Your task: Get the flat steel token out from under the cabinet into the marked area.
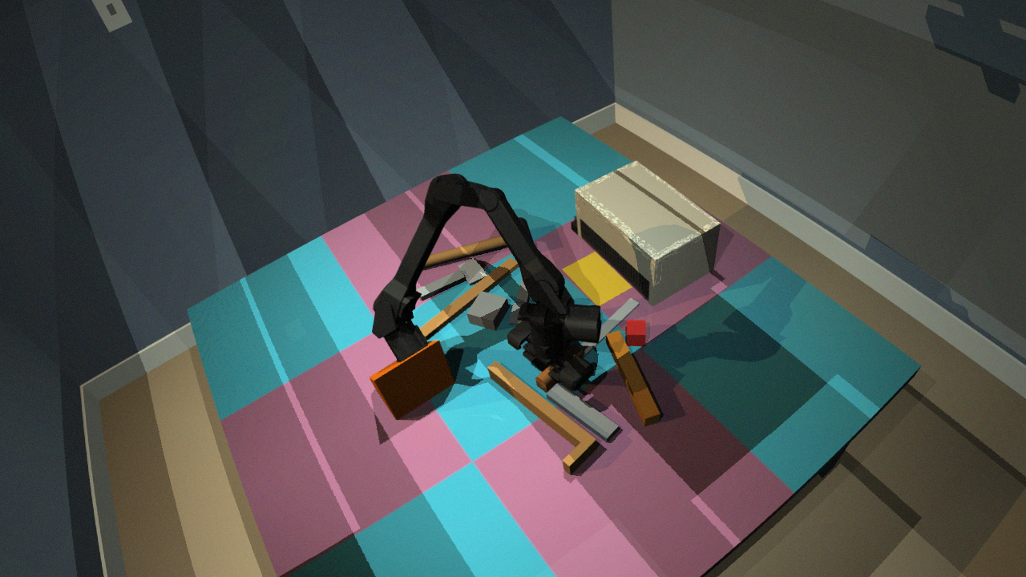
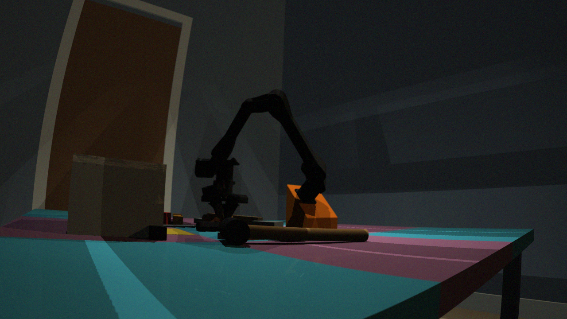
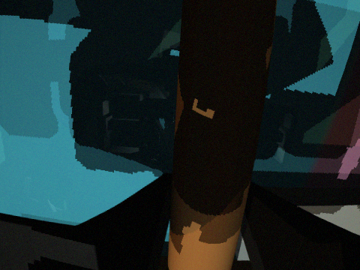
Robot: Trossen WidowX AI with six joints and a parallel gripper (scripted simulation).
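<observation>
My gripper point(image 1: 563, 377) point(image 2: 223, 214) point(image 3: 203, 184) is shut on a round wooden handle point(image 1: 544, 378) point(image 3: 204, 251), low over the table, well short of the cabinet. A thin grey strip point(image 1: 621, 318) reaches out from behind the gripper toward the yellow marked area point(image 1: 596, 278) point(image 2: 178, 231); where it joins the handle is hidden. The pale cabinet point(image 1: 649, 207) point(image 2: 118, 194) stands behind the yellow area, with dark vent slots along its front. The steel token cannot be made out in any view.
A red cube point(image 1: 636, 332) and an orange-brown bar point(image 1: 634, 380) lie right of the gripper. An L-shaped stick point(image 1: 538, 407) and a grey bar point(image 1: 584, 412) lie in front. A grey block point(image 1: 487, 309), a wooden strip point(image 1: 458, 304) and a round rod point(image 1: 466, 251) point(image 2: 309, 233) lie on the other side.
</observation>
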